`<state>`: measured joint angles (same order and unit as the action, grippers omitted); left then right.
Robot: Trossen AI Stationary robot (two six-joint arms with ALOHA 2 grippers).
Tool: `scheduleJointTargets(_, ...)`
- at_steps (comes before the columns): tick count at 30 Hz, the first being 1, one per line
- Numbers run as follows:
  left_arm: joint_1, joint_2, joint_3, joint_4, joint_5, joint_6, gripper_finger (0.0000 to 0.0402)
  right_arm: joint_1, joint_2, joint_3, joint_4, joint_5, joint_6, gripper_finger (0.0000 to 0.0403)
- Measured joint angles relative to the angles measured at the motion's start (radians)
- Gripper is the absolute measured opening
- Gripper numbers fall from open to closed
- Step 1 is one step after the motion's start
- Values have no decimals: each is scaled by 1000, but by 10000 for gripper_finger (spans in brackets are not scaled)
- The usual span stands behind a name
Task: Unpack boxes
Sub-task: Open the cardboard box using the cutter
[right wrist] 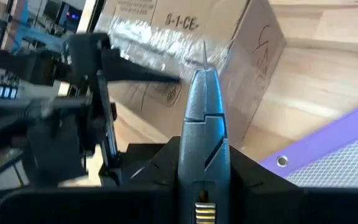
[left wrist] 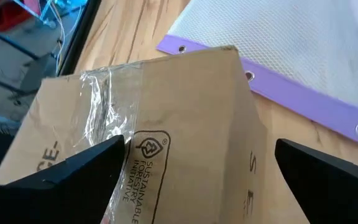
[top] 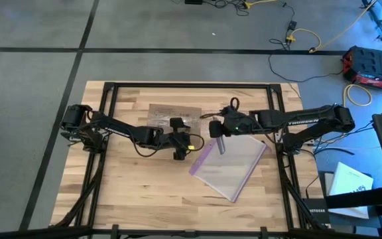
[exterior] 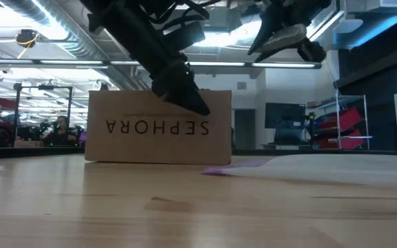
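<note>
Right end effector (right wrist: 204, 162) pinching grey cutter (right wrist: 204, 112), aimed ahead at still-taped box (top: 173, 118); left end effector (left wrist: 197, 171) spread over it; unpacking barely begun.

A clear plastic bag (top: 229, 166) with a purple edge is lying flat on the wooden table (top: 131, 192); red toolbox (top: 371, 68) is sitting on the floor.

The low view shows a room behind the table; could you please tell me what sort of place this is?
Probably an industrial lab or workshop: exposed ceiling ducts, long strip lights, and red shelving behind the box.
</note>
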<state>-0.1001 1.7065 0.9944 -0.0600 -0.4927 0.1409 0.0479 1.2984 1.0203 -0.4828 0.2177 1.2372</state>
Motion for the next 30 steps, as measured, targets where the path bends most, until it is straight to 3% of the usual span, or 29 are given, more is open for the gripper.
scheduleJointTargets(3,-9,1,0,1,1,-59,400,13,0,0,0,-25,-34,51)
scheduleJointTargets(12,-42,3,-4,-8,2,-118,400,-48,5,0,-52,-350,-218,51)
scheduleJointTargets(15,-56,4,-4,-10,4,-118,400,-77,18,0,-52,-445,-374,51)
scheduleJointTargets(18,-78,4,-4,-13,7,-94,400,-76,46,36,-127,-459,-580,51)
scheduleJointTargets(20,-94,5,-4,-13,15,-88,400,-73,78,77,-222,-435,-733,51)
scheduleJointTargets(25,-122,4,-4,4,52,-203,400,-40,194,219,-449,-207,-1119,51)
scheduleJointTargets(30,-139,0,-5,63,67,-355,400,-4,280,337,-512,-5,-1420,51)
